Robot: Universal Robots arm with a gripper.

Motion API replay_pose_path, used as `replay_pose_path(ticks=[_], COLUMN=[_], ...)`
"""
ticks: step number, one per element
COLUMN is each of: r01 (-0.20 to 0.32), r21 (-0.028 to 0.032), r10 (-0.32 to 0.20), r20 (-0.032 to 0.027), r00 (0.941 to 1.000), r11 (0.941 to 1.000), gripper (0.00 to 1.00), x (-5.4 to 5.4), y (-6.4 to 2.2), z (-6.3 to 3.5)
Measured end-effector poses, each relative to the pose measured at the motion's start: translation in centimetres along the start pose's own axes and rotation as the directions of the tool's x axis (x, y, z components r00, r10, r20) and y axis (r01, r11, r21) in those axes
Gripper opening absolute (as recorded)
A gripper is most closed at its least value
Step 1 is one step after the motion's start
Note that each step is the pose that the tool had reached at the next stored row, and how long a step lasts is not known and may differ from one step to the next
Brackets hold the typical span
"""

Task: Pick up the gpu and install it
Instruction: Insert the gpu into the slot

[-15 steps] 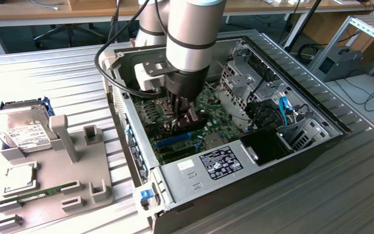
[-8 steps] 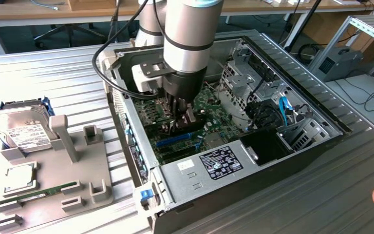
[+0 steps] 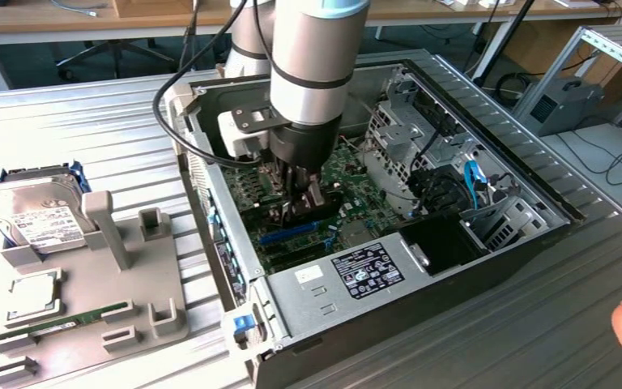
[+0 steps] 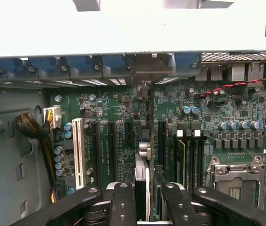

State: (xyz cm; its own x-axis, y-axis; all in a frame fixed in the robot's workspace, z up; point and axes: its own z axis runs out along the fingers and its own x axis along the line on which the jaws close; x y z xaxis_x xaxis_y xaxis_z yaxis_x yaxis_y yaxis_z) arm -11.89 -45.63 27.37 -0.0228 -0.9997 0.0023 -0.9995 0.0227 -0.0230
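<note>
Your gripper [image 3: 298, 212] sits deep inside the open computer case [image 3: 527, 182], near the middle of the exterior view, low over the green motherboard [image 4: 118, 108]. In the wrist view the fingers [image 4: 123, 202] stand partly closed around a thin card seen edge-on between them — this reads as the gpu [image 4: 142, 174], held upright with its metal bracket end toward the rear wall of the case. So the pick-up looks done, and you are in the install step. The card hangs just above the row of long slots [image 4: 111, 146], beside the white slot [image 4: 78, 150]; whether its edge has entered a slot I cannot tell. Seating it calls for the card's edge lined up squarely along one slot — then a straight, even press down, with the bracket meeting the rear opening.

At the lower left of the exterior view, the grey parts holder [image 3: 95, 292] carries the hard drive [image 3: 36, 215].
</note>
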Motion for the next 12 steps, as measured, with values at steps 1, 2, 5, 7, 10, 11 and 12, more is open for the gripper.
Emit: replay_pose_path(ticks=[1, 2, 5, 7, 10, 11, 12], r01=[0.000, 0.000, 0.000, 0.000, 0.000, 0.000, 0.000], r21=[0.0000, 0.0000, 0.0000, 0.0000, -0.0002, -0.0001, 0.0000], r10=[0.000, 0.000, 0.000, 0.000, 0.000, 0.000, 0.000], r20=[0.0000, 0.0001, 0.0000, 0.0000, -0.0003, -0.0001, 0.0000], r00=[1.0000, 1.0000, 1.0000, 1.0000, 1.0000, 1.0000, 1.0000], r11=[1.0000, 1.0000, 1.0000, 1.0000, 1.0000, 1.0000, 1.0000], gripper=[0.26, 0.26, 0.26, 0.26, 0.26, 0.26, 0.26], x=[0.00, 0.00, 0.00, 0.00, 0.00, 0.00, 0.00], y=[0.00, 0.00, 0.01, 0.01, 0.02, 0.02, 0.02], z=[0.07, 0.17, 0.42, 0.60, 0.75, 0.79, 0.83])
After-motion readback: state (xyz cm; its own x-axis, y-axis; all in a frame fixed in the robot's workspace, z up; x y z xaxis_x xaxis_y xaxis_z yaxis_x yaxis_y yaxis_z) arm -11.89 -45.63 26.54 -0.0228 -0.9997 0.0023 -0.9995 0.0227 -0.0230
